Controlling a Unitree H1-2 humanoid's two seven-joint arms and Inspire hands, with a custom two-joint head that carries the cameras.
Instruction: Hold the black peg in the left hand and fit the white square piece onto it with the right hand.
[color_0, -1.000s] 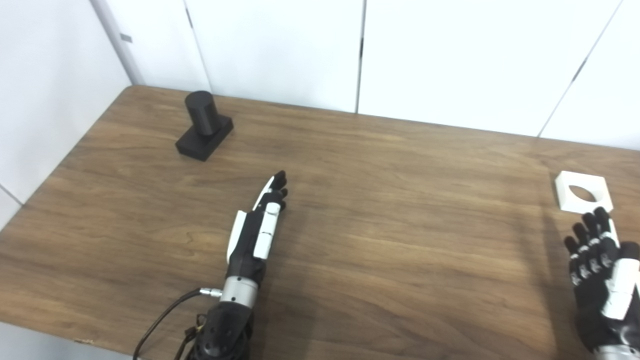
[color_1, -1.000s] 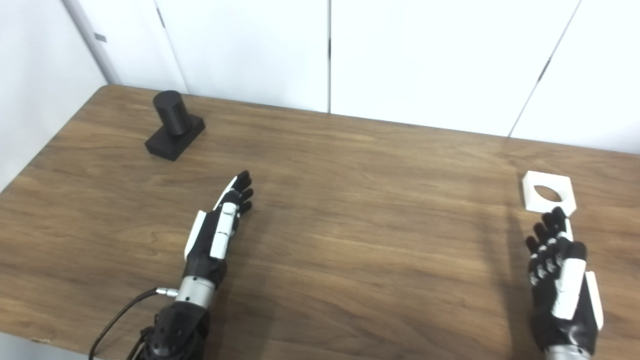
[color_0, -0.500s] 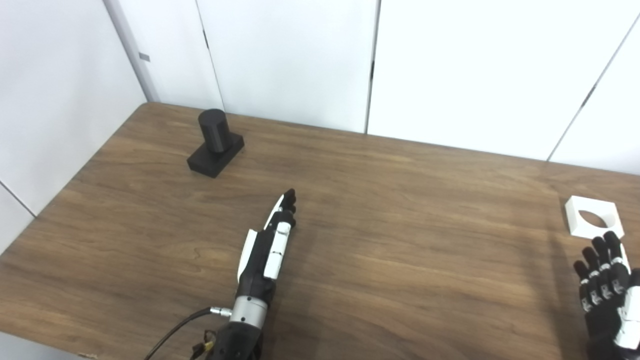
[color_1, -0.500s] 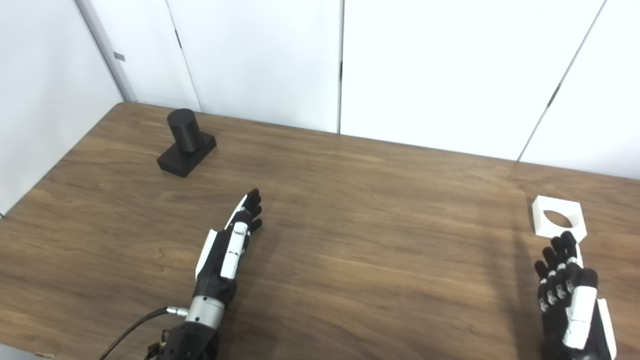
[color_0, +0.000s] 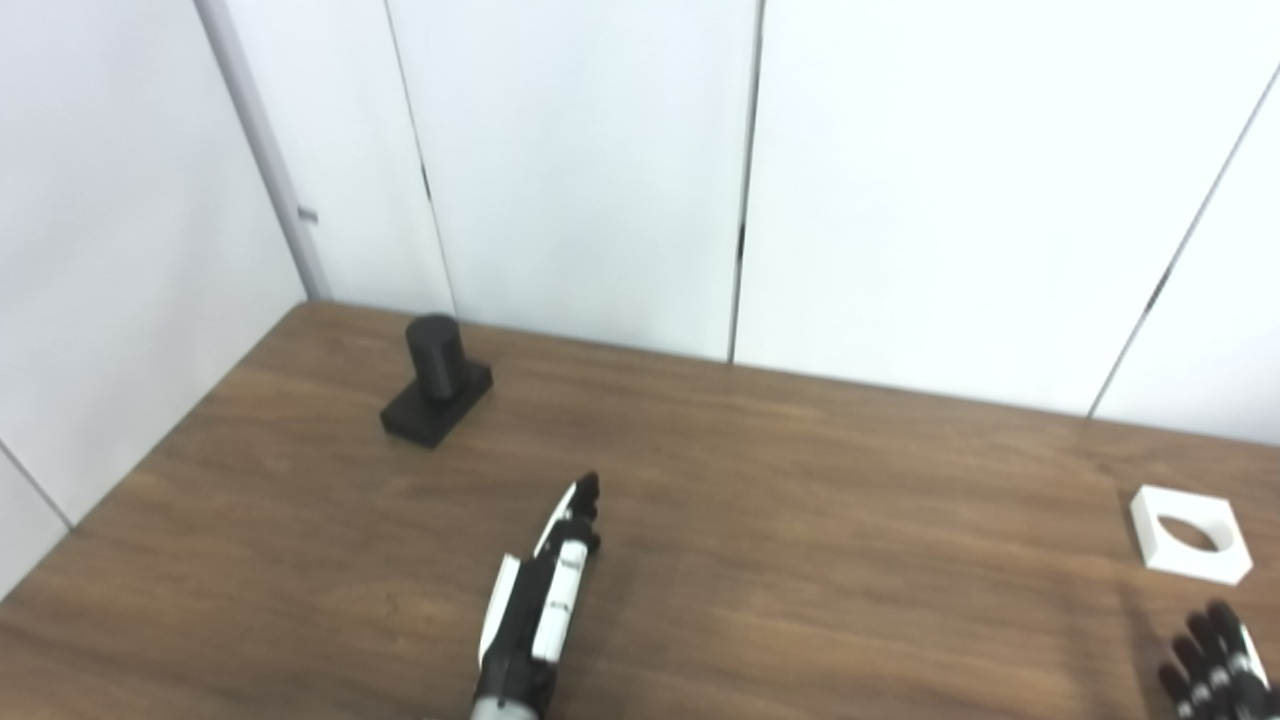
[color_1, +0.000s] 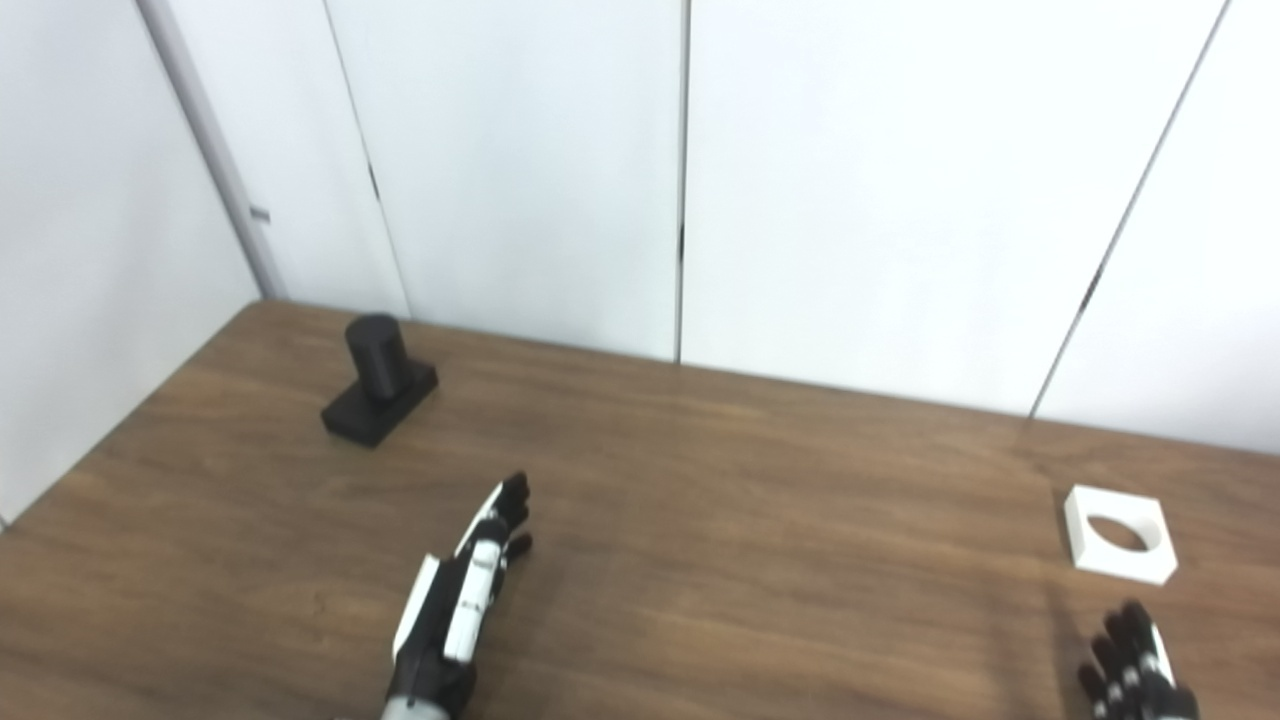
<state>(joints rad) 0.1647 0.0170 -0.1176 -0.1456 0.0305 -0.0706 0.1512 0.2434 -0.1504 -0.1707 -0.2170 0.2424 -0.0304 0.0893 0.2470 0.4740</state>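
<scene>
Black peg (color_0: 436, 378) upright on table (color_0: 800, 520), far-left of left hand (color_0: 540, 610). Left hand flat, fingers together, empty. White square piece (color_0: 1190, 533) just beyond right hand (color_1: 1135, 670), which is mostly cropped, probably spread.

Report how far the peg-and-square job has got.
Nothing is done yet. The black peg stands untouched on the table, far left, and the white square piece lies flat at the far right, well apart from it. In hand: only the approach. The left hand is open, short of the peg; the right hand is open just below the square. Left: grasp both, then fit them.
</scene>
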